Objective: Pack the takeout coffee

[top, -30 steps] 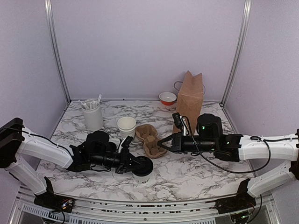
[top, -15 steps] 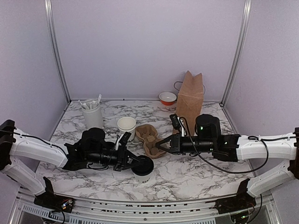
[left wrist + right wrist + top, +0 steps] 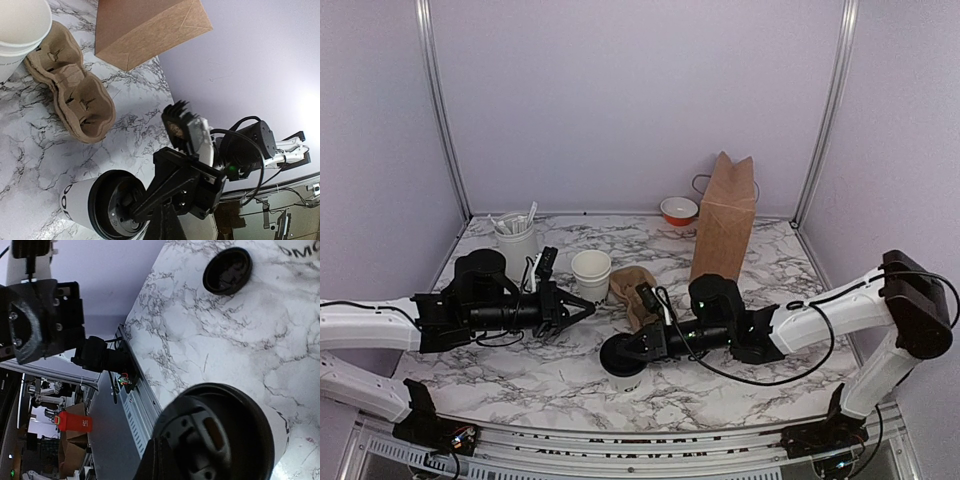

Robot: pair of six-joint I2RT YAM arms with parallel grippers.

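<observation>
The takeout coffee (image 3: 621, 368), a white printed cup with a black lid, stands near the table's front centre. In the left wrist view the takeout coffee (image 3: 95, 207) shows its lid from above. My right gripper (image 3: 623, 351) is shut, its closed fingertips (image 3: 141, 209) resting on top of the lid (image 3: 225, 432) with nothing between them. My left gripper (image 3: 586, 309) is shut and empty. It hovers to the left of the cup, pointing right, apart from it.
A brown cardboard cup carrier (image 3: 638, 295) lies just behind the cup. A lidless white cup (image 3: 591, 272) stands left of the carrier, with the utensil holder (image 3: 518, 245) further left. A paper bag (image 3: 725, 220) and an orange bowl (image 3: 678, 210) sit at the back. A loose black lid (image 3: 227, 271) lies on the marble.
My left gripper has pulled back left and away from the cup's lid. My right arm has swung from the carrier down to the cup, its shut fingers now on the lid.
</observation>
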